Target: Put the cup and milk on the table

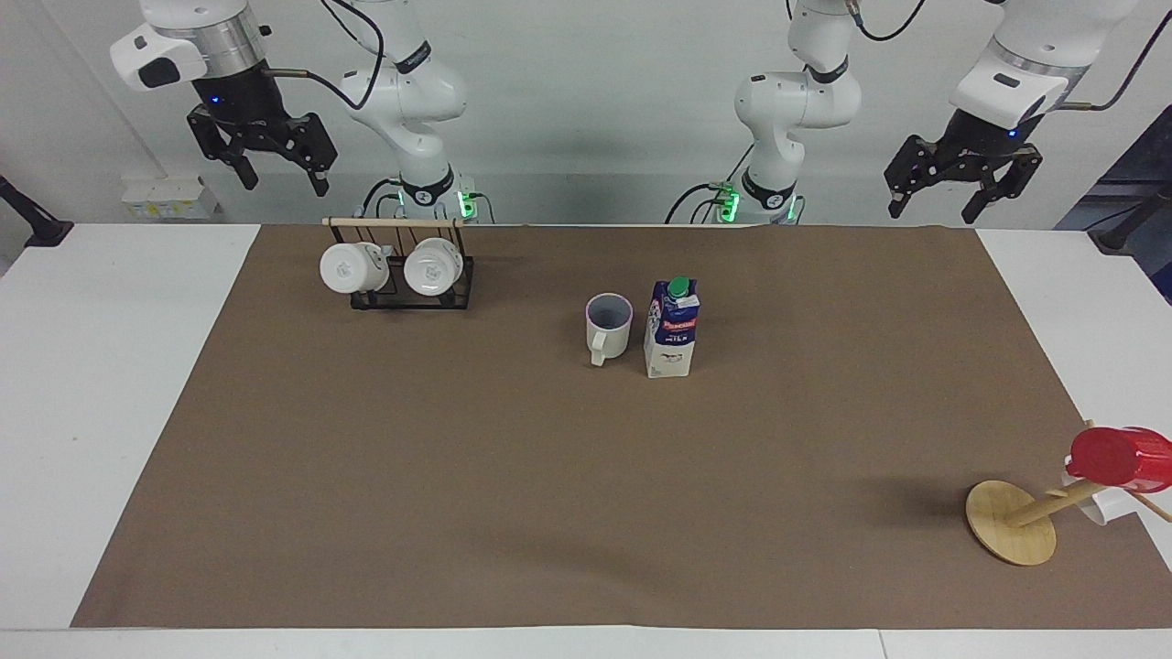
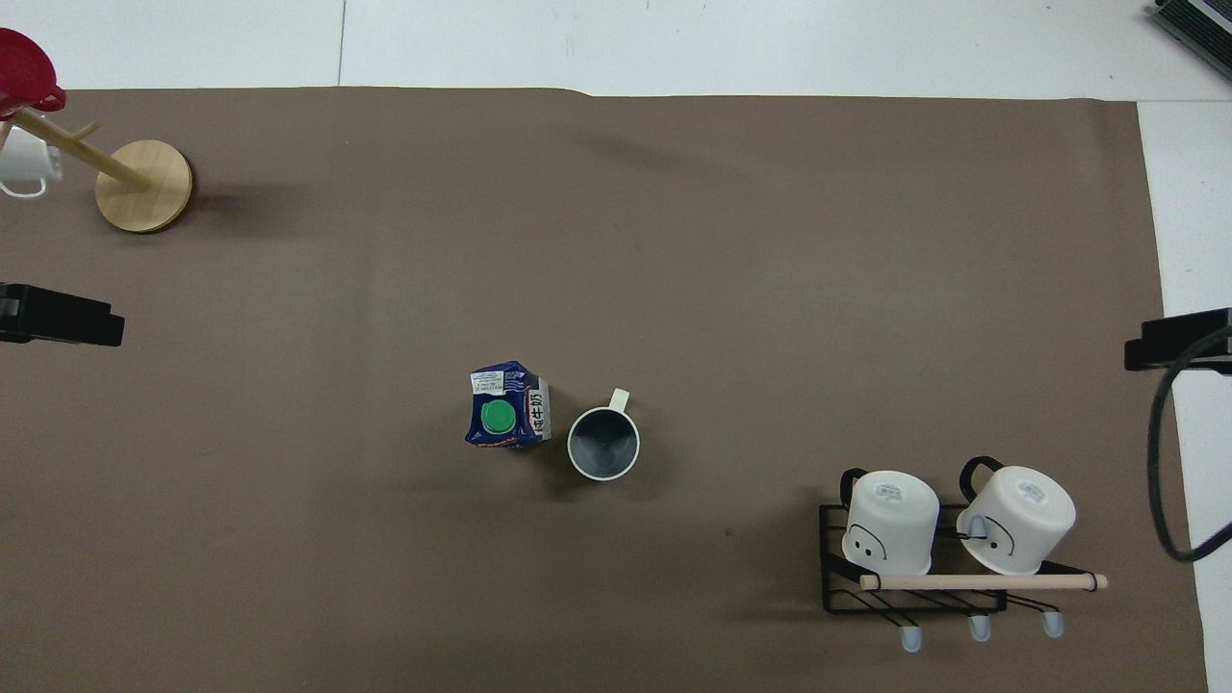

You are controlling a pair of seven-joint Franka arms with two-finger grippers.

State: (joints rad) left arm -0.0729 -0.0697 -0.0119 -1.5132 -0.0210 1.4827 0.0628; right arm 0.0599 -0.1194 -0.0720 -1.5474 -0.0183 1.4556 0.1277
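Observation:
The cream-white cup [image 1: 609,325] stands upright on the brown-covered table [image 1: 549,476] near its middle, its handle pointing away from the robots. The blue and white milk carton [image 1: 670,329] with a green cap stands upright right beside it, toward the left arm's end. In the overhead view the cup [image 2: 603,443] and carton [image 2: 505,419] stand side by side on the table [image 2: 674,241]. My right gripper [image 1: 282,178] is open and empty, high in the air over the table's edge by the mug rack. My left gripper [image 1: 932,203] is open and empty, high over the left arm's end.
A black wire rack [image 1: 398,291] holding two white mugs stands near the robots toward the right arm's end, also in the overhead view [image 2: 914,597]. A wooden mug tree [image 1: 1012,522] with a red cup [image 1: 1122,455] stands far from the robots at the left arm's end.

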